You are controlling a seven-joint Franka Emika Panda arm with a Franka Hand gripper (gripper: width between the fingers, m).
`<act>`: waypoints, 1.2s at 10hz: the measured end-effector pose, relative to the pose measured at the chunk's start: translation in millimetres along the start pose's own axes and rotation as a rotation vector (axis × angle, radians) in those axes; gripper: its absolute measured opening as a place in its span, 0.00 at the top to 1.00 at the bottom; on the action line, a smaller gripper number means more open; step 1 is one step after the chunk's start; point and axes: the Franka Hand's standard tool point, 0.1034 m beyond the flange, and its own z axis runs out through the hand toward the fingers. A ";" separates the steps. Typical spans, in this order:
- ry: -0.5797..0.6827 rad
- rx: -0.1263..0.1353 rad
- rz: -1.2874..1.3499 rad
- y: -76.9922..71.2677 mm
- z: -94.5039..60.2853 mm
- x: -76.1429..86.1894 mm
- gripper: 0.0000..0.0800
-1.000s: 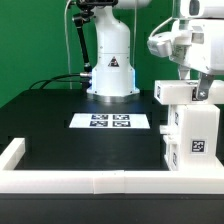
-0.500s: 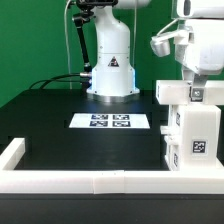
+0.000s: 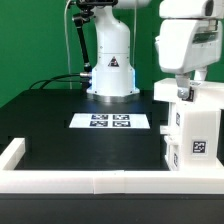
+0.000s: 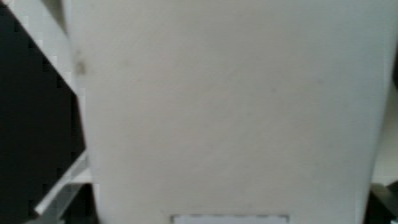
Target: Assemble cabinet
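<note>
Cabinet (image 3: 192, 135) sits at the exterior view's right side of the black table (image 3: 70, 145), up against the low white border frame (image 3: 90, 181) at the front. It's a tall white box with black-and-white marker tags on its faces, and a smaller white block sits on top of it. Gripper (image 3: 183, 93) is down at that top block, fingers closed on it, but the arm's big white wrist housing covers most of the view. Wrist view is no help either, it's pretty much filled with a blurry plain white surface with a dark strip along one side. Marker board (image 3: 109, 121) lies flat mid-table, well apart from the cabinet, in front of the robot base (image 3: 110, 70).
</note>
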 end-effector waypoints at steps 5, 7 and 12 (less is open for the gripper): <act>0.003 -0.003 0.550 -2.9 0.0 1.0 0.30; 0.026 -0.007 0.777 -3.7 1.0 2.0 0.30; 0.024 0.007 1.073 -2.5 1.9 -0.1 0.31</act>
